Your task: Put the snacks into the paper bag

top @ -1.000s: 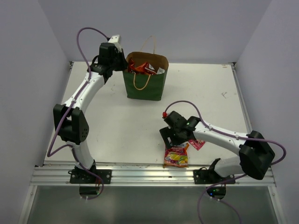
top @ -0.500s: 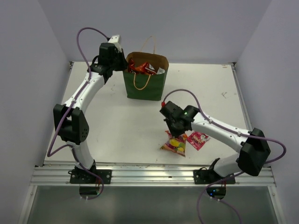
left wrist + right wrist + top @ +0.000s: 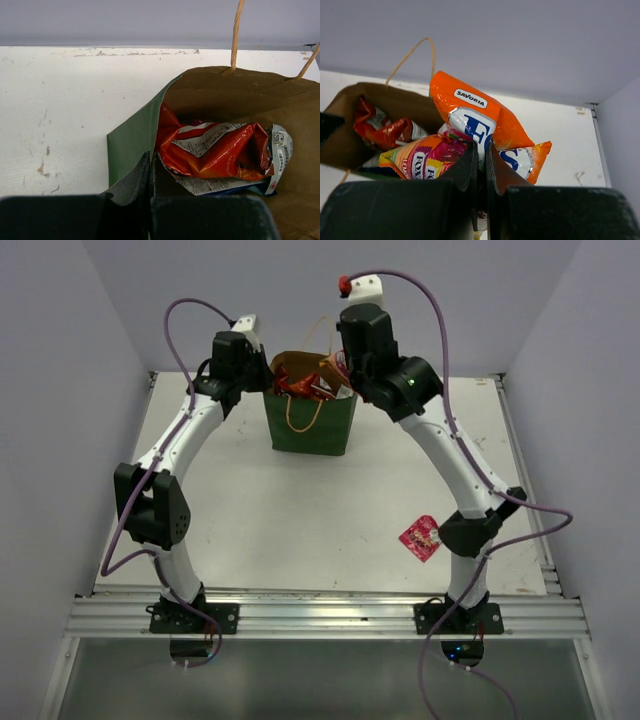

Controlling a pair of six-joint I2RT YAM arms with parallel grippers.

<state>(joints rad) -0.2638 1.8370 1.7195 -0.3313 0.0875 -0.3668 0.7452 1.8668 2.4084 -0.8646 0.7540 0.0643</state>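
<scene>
The dark green paper bag (image 3: 310,427) stands upright at the back of the table, its brown inside (image 3: 240,95) showing. My left gripper (image 3: 150,159) is shut on the bag's left rim. Inside lie a red-orange snack bag (image 3: 220,150) and a white-printed packet (image 3: 281,150). My right gripper (image 3: 481,150) is shut on the red-yellow fruit-candy packet (image 3: 470,112), which hangs just above the right side of the bag's mouth (image 3: 340,132). In the top view that right gripper (image 3: 347,368) sits high over the bag's right rim. A pink packet (image 3: 421,537) lies flat on the table near the right arm's base.
One tan cord handle loops up from the bag's back rim, the other hangs down over its front. White walls close in the table at the back and on both sides. A metal rail (image 3: 320,612) runs along the near edge between the two arm bases.
My right gripper shut on the fruit-candy packet at the near table edge and carried it up and back to above the bag. The left arm stayed on the bag's rim.
</scene>
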